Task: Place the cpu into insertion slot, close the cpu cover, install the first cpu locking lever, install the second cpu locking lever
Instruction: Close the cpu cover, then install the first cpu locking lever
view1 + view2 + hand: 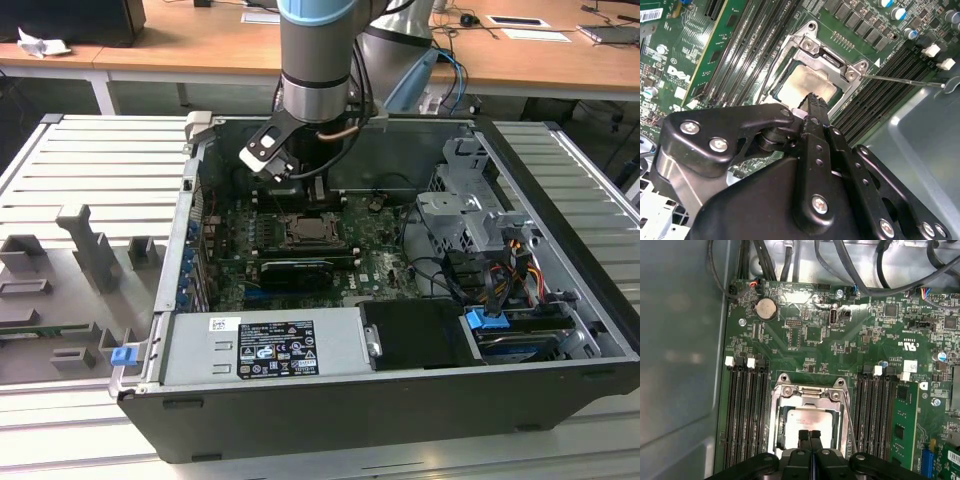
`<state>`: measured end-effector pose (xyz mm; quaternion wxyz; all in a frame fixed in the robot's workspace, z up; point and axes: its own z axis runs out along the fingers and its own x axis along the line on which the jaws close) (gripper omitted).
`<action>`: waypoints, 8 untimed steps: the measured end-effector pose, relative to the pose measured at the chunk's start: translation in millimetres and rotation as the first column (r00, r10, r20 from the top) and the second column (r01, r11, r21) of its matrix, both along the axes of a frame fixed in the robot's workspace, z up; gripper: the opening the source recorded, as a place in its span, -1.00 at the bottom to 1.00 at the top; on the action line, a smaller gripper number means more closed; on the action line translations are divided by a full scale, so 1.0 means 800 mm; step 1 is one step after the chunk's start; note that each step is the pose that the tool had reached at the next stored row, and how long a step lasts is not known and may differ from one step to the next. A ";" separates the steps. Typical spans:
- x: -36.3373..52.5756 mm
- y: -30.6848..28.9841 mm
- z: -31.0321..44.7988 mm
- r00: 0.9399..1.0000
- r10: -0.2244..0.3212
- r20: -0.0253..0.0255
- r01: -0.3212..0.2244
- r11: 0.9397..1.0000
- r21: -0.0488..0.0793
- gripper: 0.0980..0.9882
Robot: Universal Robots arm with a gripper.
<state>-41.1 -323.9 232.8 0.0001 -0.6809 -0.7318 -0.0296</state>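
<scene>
An open computer case, with the insertion slot (305,230) taken as the centre of a dial in the exterior view. Nearest the camera, at six o'clock, lies a grey power supply box (262,345), and a long black card (295,270) sits between it and the slot. The cpu (807,419) is seated in the slot, its pale face showing through the window of the cpu cover (790,401), which appears to lie flat over it. The gripper (809,436) has its two fingers pressed together with nothing between them, tips at the edge of the chip's face; whether they touch it cannot be told. A thin wire locking lever (900,80) stands free, not hooked down. At twelve o'clock, farther back, the arm (318,60) stands over the case. The lever looks light, stiff and springy, best pushed near its bent end; the chip is probably fragile and should bear little force
</scene>
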 end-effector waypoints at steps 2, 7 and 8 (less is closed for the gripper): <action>0.000 0.0001 0.0000 1.000 0.000 0.000 0.000 1.000 0.000 -0.98; -0.001 0.0000 0.0077 1.000 0.000 0.000 0.000 1.000 0.000 -0.98; -0.001 0.0001 0.0097 1.000 0.000 0.000 0.000 1.000 0.000 -0.98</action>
